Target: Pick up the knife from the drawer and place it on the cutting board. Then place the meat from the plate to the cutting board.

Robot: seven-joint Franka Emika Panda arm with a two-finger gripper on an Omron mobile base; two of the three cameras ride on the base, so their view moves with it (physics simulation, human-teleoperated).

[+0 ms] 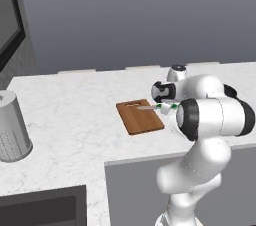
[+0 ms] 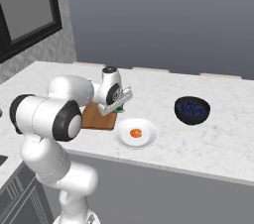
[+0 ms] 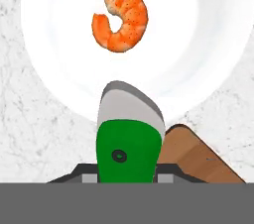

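End effector (image 3: 126,171) clamps the knife (image 3: 130,139) by its handle, seemingly above the board (image 1: 140,116); meat (image 3: 120,19) on white plate (image 2: 149,139).

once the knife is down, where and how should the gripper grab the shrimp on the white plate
Grip the shrimp across the thick middle of its curled body, coming straight down from above. It lies flat and alone on the white plate, whose shallow rim leaves the top clear, while a side approach would likely hit the rim. For now the gripper is shut on the knife, beside the cutting board.
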